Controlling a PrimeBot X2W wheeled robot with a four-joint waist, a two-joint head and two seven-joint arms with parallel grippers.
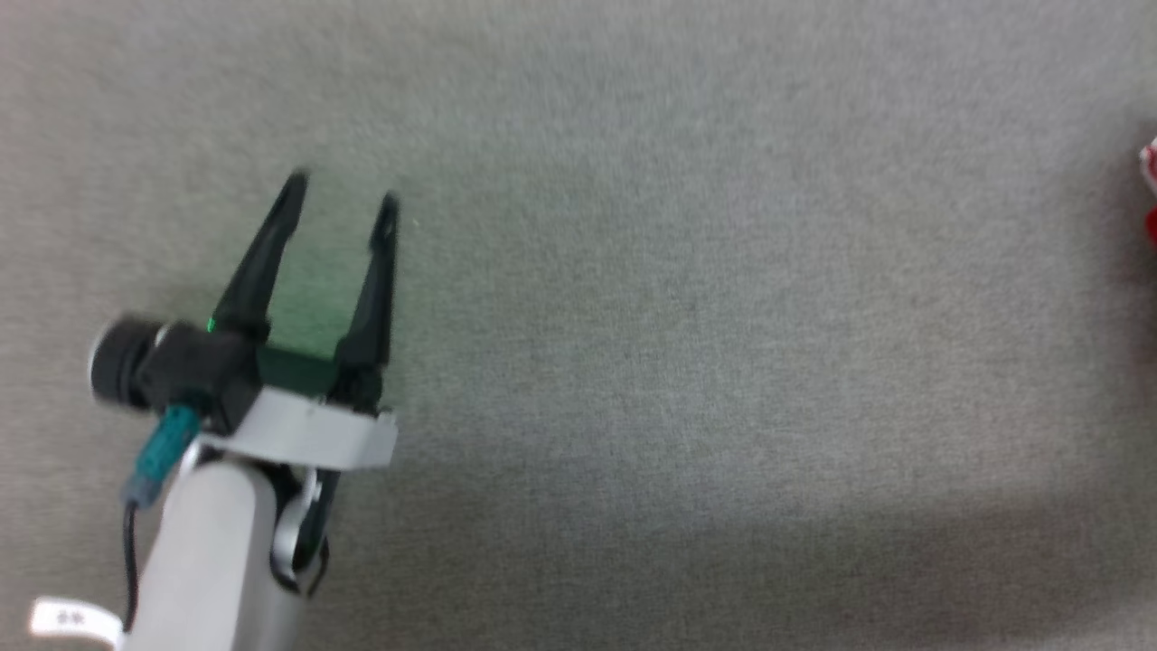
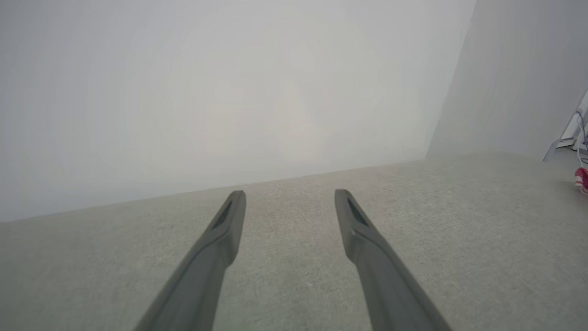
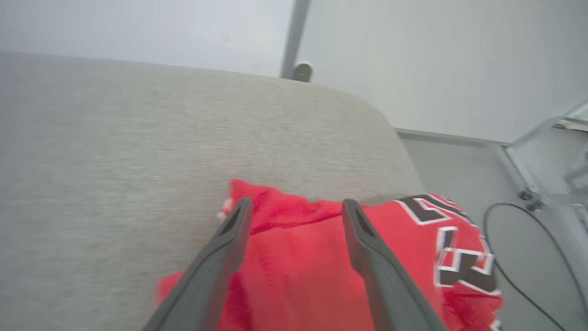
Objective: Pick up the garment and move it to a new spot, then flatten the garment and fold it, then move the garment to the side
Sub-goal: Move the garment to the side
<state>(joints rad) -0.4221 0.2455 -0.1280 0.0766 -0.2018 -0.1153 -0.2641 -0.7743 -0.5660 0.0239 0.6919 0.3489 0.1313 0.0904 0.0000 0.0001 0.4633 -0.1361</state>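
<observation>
Setup: a wide grey fabric surface (image 1: 687, 316) with a pale wall (image 2: 229, 92) behind its far edge.

Left gripper (image 1: 341, 194): sits over the near left part of the surface, fingers pointing toward the far edge. The jaws stand wide apart with nothing between them, and bare grey fabric shows through the gap. The left wrist view confirms this: the left gripper (image 2: 289, 195) is spread and empty, above plain fabric well short of the far edge.

Right gripper (image 3: 296, 203): the two dark fingers stand wide apart over the garment (image 3: 298, 266), with red cloth showing in the gap. The tips reach about to the garment's far hem. Nothing is pinched between them. Whether the fingers touch the cloth cannot be told.

Garment: a red jersey, bunched rather than flat, at the right edge of the surface (image 3: 138, 151) by its rounded far right corner. The part with the black white-edged numerals (image 3: 464, 269) lies right at that edge, and I cannot tell whether it hangs over. A bit of white trim shows at the garment's far left fold.

From the head view only a blurred sliver of the garment (image 1: 1152, 217) shows at the right edge, well apart from the left gripper. The left wrist view catches the same sliver (image 2: 581, 178) far to its right.
</observation>
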